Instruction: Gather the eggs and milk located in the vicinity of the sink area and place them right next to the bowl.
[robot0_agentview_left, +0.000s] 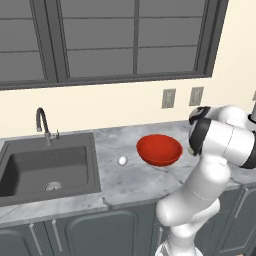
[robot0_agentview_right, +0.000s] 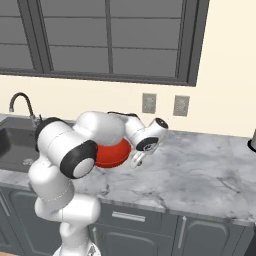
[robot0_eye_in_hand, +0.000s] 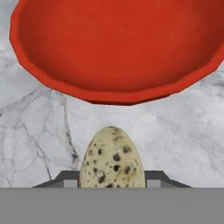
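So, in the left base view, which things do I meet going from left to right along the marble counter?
Thin dark curved faucet → dark grey recessed sink → small white egg → wide glossy red bowl → white robot arm.

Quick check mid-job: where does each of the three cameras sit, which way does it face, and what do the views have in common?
Left base view: behind the arm's left, facing sink, white egg, bowl; arm at right.
Right base view: behind the arm's right, facing the counter; arm at left.
Hand view: on the hand, facing down at a speckled egg held in the gripper.
All three share the bowl.
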